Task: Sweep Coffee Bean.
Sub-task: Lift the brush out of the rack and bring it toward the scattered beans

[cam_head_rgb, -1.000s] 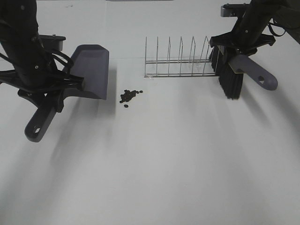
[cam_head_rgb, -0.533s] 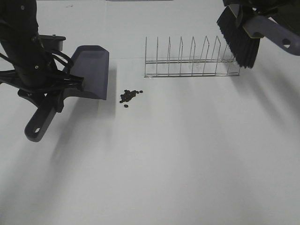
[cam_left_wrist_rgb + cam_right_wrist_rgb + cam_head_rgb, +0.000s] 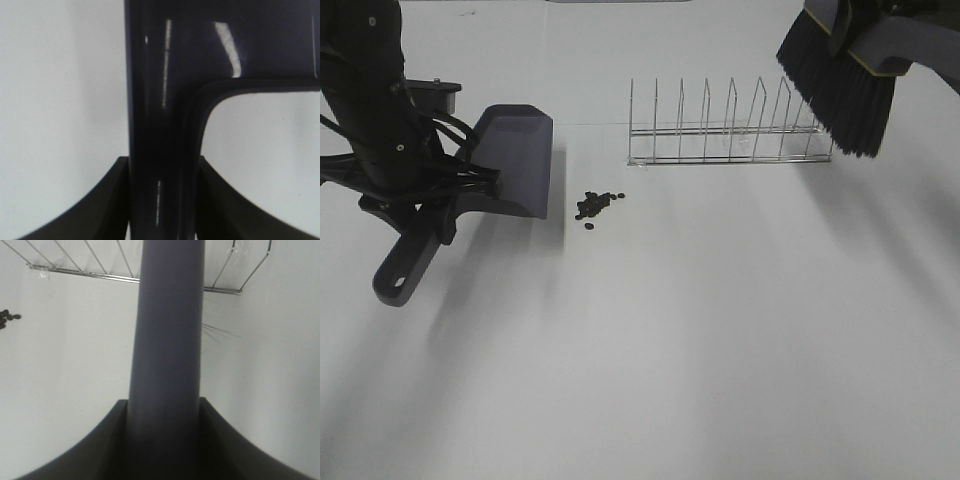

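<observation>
White worktop (image 3: 700, 330) seen from above. The left hand (image 3: 430, 205) is clamped on the handle of a grey-purple dustpan (image 3: 515, 160). A small heap of dark coffee beans (image 3: 595, 205) lies just beside the dustpan's front edge, between it and a wire rack (image 3: 730, 140). The right hand (image 3: 165, 440) grips the handle of a brush (image 3: 840, 85). The brush's black bristles overlap the rack's right end, and the right edge of the high view cuts off its handle and the top edge the hand.

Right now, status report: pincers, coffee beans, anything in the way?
Left pincer shut on dustpan, right pincer shut on brush, held high at right end of wire rack. Coffee beans unswept, piled beside dustpan mouth. Wire rack near bristles.
</observation>
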Available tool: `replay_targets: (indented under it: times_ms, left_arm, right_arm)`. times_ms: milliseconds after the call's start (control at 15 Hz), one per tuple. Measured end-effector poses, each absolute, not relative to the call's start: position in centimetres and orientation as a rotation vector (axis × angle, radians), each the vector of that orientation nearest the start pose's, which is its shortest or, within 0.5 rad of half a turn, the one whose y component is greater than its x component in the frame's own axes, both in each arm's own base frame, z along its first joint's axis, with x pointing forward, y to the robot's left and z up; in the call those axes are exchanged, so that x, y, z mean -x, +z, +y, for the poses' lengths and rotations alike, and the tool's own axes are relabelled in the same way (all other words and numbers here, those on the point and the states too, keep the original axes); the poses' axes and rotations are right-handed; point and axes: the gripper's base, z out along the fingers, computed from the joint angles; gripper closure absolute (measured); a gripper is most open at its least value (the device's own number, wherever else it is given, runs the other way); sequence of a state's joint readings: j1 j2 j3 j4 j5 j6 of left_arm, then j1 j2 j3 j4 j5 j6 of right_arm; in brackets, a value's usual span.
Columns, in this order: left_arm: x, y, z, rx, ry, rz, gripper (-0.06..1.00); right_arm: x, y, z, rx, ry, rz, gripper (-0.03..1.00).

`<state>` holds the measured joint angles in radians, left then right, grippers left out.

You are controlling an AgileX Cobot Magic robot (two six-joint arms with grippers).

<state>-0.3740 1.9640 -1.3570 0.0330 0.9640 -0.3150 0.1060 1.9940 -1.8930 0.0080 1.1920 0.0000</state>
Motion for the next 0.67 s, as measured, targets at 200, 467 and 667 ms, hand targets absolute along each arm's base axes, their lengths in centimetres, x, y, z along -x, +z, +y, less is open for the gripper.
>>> replay_targets:
  times_ms: [200,467,667]
  left_arm:
    - [-35.1,14.7,-14.3,-0.123,0.032,3.117,0.62]
    - [-34.5,11.5,-16.0,-0.158,0.073,3.184,0.62]
    - [-34.3,9.6,-16.1,-0.144,0.09,3.236,0.62]
  right_arm:
    - [-42.4,26.3,6.5,0.195,0.024,2.808,0.69]
    - [-42.0,22.8,8.9,0.222,0.016,2.798,0.69]
    - [-42.5,19.7,10.8,0.263,-0.033,2.824,0.69]
